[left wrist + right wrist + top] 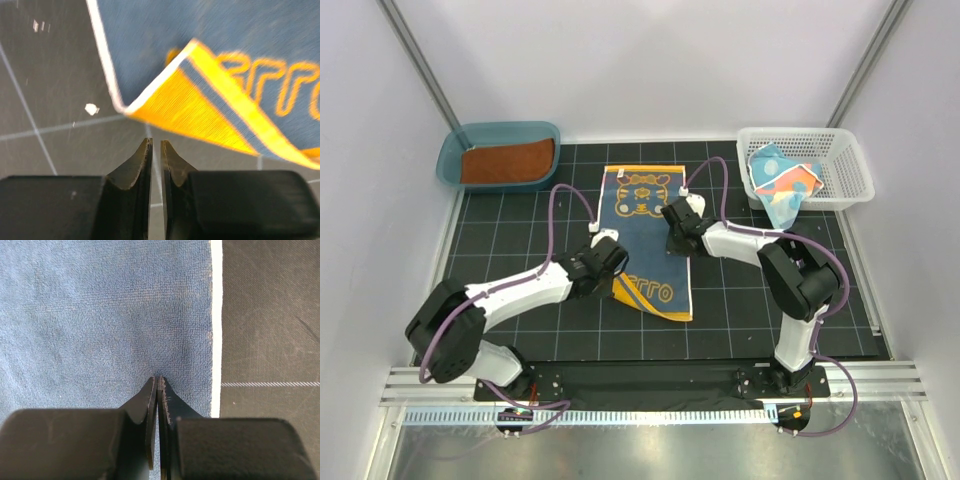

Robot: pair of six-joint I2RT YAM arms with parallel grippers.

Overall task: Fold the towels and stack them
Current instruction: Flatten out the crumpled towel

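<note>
Navy towel (pixel 642 210) lies flat near the middle of the black gridded mat (pixel 510 225), long side running away from the arms. Its near left corner (pixel 185 102) is turned over and shows a yellow-orange face.

The left gripper (pixel 155 142) sits low at that corner. Its jaws are almost together, with only a thin slit between them and nothing in it. The turned-up corner is just beyond the tips, and I cannot tell whether it touches them.

The right gripper (pixel 157 379) is on the towel's right side, just inside the white edge. Its jaws are together, with the tips down on the blue pile. Whether any cloth is pinched between them I cannot tell.

A rust-brown towel (pixel 508 160) lies in the teal tub (pixel 448 160) at the far left. A teal spotted towel (pixel 782 185) sits crumpled in the white basket (pixel 855 165) at the far right, with part of it hanging over the near rim.
</note>
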